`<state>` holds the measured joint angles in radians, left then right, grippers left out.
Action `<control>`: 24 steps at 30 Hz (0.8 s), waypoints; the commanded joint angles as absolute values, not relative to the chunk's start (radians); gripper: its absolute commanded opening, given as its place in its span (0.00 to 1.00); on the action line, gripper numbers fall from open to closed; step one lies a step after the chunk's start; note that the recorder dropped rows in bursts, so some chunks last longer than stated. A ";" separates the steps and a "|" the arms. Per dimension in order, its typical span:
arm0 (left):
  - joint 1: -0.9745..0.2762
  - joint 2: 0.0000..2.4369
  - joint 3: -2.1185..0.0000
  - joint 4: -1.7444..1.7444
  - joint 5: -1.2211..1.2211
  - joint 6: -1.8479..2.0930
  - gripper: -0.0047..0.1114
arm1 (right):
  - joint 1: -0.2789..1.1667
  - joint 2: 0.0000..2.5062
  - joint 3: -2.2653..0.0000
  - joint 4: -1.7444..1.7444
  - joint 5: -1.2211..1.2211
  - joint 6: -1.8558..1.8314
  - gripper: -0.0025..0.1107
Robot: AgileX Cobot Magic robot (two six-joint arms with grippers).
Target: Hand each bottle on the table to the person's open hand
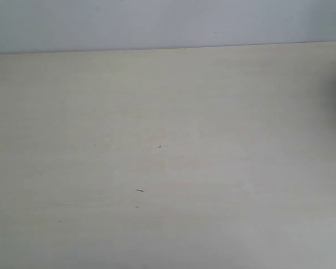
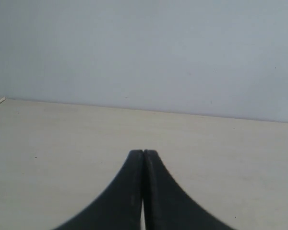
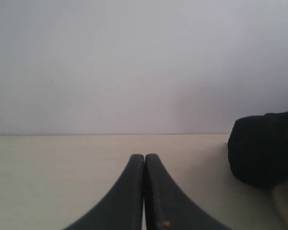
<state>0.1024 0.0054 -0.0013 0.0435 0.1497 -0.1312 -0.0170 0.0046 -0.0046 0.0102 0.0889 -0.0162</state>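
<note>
Table (image 1: 168,168) | left pincer (image 2: 143,152) above it, closed, empty | right pincer (image 3: 144,156) above it, closed, empty

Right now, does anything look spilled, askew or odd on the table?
No spill or damage. Odd: no bottle shows in any view; the table bears tiny specks. A dark, blurred shape lies near the right gripper; I cannot tell what it is.

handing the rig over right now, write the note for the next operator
Left hand: shut, holding nothing.
Right hand: shut, holding nothing. A dark shape shows near it; cannot tell what it is.
Things: the table shows bare top but for the dark shape at its right edge. No bottle and no person's open palm in any view.
Done: cannot tell.
Left: find the bottles and the person before any handover.
</note>
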 commanded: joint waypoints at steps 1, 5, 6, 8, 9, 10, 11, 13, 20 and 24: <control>0.098 0.000 0.000 0.046 0.145 -0.131 0.04 | -0.023 0.000 0.000 -0.041 0.140 0.026 0.02; 0.098 0.000 0.000 0.046 0.145 -0.131 0.04 | -0.023 0.000 0.000 -0.043 0.146 0.026 0.02; 0.098 0.000 0.000 0.046 0.145 -0.131 0.04 | -0.023 0.000 0.000 -0.043 0.146 0.029 0.02; 0.098 0.000 0.000 0.046 0.145 -0.131 0.04 | -0.023 0.000 0.000 -0.026 0.146 0.046 0.02; 0.098 0.000 0.000 0.046 0.145 -0.131 0.04 | -0.023 0.000 0.000 -0.026 0.146 0.054 0.02; 0.098 0.000 0.000 0.046 0.145 -0.131 0.04 | -0.023 0.000 0.000 -0.026 0.146 0.054 0.02; 0.098 0.000 0.000 0.046 0.145 -0.131 0.04 | -0.023 0.000 0.000 -0.026 0.146 0.054 0.02; 0.098 0.000 0.000 0.046 0.145 -0.131 0.04 | -0.023 0.000 0.000 -0.026 0.146 0.054 0.02; 0.098 0.000 0.000 0.046 0.145 -0.131 0.04 | -0.023 0.000 0.000 -0.026 0.146 0.054 0.02; 0.098 0.000 0.000 0.046 0.145 -0.131 0.04 | -0.023 0.000 0.000 -0.026 0.146 0.052 0.02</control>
